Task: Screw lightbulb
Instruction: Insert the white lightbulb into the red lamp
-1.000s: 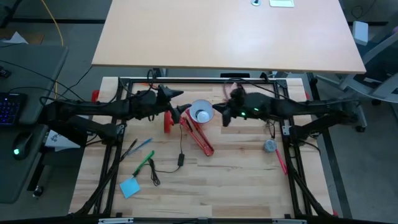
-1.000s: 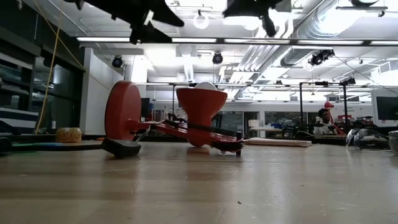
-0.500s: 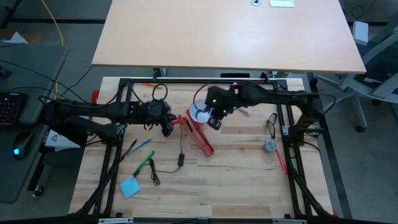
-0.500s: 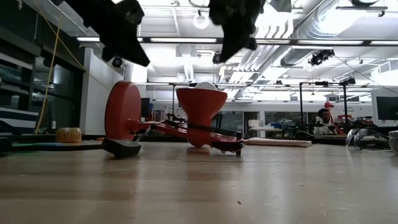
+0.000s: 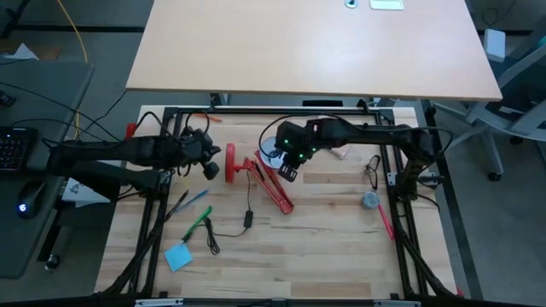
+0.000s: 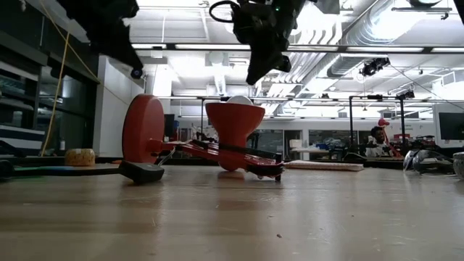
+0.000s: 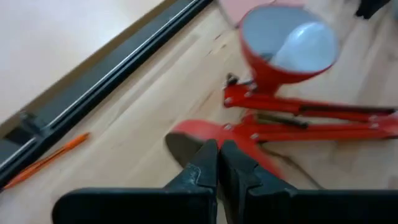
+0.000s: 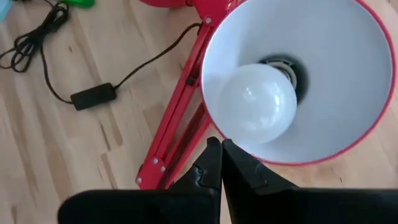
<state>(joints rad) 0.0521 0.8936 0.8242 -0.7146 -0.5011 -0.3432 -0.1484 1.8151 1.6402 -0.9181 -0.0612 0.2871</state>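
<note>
Right gripper (image 5: 288, 173): fingers pressed together, nothing between them. In the high view it hangs just right of frame centre, above the lower rim of the lamp shade (image 8: 298, 81). In the right wrist view its closed fingertips (image 8: 214, 163) sit at the shade's near edge, apart from the bulb.

Left gripper (image 5: 210, 167): fingers likewise together and empty, left of centre in the high view, just beside the lamp base (image 5: 229, 162), a red disc standing on edge. The left wrist view shows the closed tips over that base, not touching anything that can be made out.

Lightbulb (image 8: 259, 103): tilted to one side in the shade, which faces upward; the lamp lies on its side on the wooden table (image 5: 324, 247). Whether the thread is home cannot be told.

Handling, as a judgement: the bulb looks light, smooth and probably slippery, a thin brittle globe. It should be taken across its widest part with opened fingers and modest pressure, then turned about the socket axis. The lamp is unfixed and may roll or swivel, so the base wants steadying.

Markings: no brand, label or legible writing is visible on bulb, lamp or grippers.
</note>
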